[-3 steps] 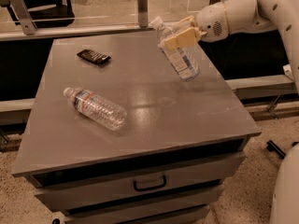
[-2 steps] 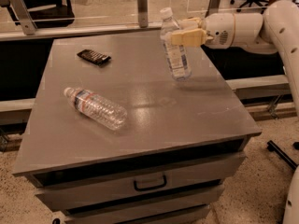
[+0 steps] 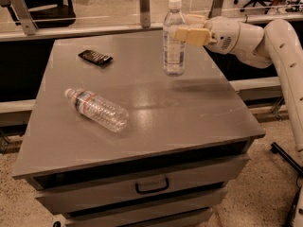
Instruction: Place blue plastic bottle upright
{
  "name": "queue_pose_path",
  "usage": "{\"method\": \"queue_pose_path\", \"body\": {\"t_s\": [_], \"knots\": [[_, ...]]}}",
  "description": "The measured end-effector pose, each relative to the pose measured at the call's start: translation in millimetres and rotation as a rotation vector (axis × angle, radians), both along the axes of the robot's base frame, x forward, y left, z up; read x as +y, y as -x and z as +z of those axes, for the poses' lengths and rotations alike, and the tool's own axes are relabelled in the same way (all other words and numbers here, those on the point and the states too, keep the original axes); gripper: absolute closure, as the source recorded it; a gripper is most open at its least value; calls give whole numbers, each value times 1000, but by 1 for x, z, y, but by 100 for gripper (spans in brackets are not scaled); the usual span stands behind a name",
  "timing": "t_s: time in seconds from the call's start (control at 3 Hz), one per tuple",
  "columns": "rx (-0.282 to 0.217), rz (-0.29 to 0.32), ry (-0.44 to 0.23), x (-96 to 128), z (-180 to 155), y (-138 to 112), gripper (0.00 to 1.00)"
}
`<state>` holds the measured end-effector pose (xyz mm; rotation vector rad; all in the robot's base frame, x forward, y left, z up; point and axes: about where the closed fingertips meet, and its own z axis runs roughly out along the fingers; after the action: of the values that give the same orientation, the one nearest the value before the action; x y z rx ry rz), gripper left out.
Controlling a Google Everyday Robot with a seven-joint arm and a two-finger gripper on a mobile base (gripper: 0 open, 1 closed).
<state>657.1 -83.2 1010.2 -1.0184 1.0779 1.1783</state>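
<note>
The blue plastic bottle (image 3: pixel 173 56) is clear, with a white cap and a pale label. It is held upright over the far right part of the grey table top (image 3: pixel 199 112), with its base clear of the surface. My gripper (image 3: pixel 182 28) reaches in from the right and is shut on the bottle's upper body, just below the shoulder. The near finger (image 3: pixel 191 34) lies across the front of the bottle.
A ribbed clear bottle (image 3: pixel 97 109) with a narrow red-and-blue label lies on its side at the left of the table. A dark flat packet (image 3: pixel 95 57) lies at the far left. A drawer handle (image 3: pixel 151 186) faces front. A glass rail runs behind the table.
The bottle was held tilted, cap toward the left, above the table. The gripper has turned it upright and brought it up and slightly left.
</note>
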Motion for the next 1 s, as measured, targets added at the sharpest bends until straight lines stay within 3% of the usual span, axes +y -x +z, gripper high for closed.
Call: {"method": "queue_pose_path", "body": {"t_s": [0.33, 0.67, 1.0], "knots": [[1, -18, 49, -6, -6, -1, 100], [10, -45, 43, -21, -19, 0, 96], [6, -70, 9, -36, -30, 3, 78]]}}
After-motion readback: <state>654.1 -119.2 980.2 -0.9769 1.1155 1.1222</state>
